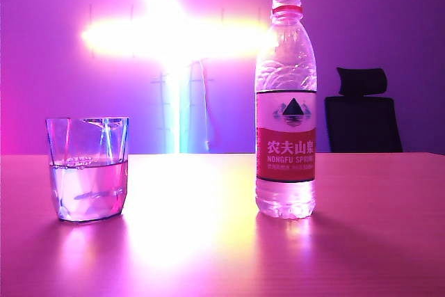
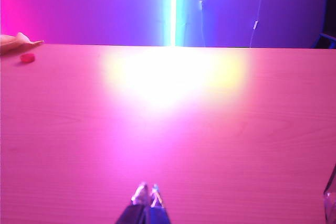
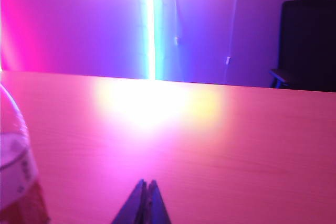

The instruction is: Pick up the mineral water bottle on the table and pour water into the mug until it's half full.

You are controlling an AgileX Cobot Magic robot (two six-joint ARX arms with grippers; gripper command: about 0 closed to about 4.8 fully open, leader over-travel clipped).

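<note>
Exterior view: bottle (image 1: 286, 106) standing capless on tabletop (image 1: 208, 241), glass (image 1: 87, 169) at 9 o'clock, half full. Left hand (image 2: 147, 193) clenched, empty; right hand (image 3: 145, 187) too.

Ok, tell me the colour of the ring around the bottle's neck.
Red, on the uncapped mineral water bottle; the exterior view shows it best.

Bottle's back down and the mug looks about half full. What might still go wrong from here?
1. The bottle stands upright with no cap on; a bump from the right gripper, shut close beside it, would likely spill water over the table.
2. The mug is clear and hard to see in the glare, so the shut left gripper might clip it when moving.
</note>
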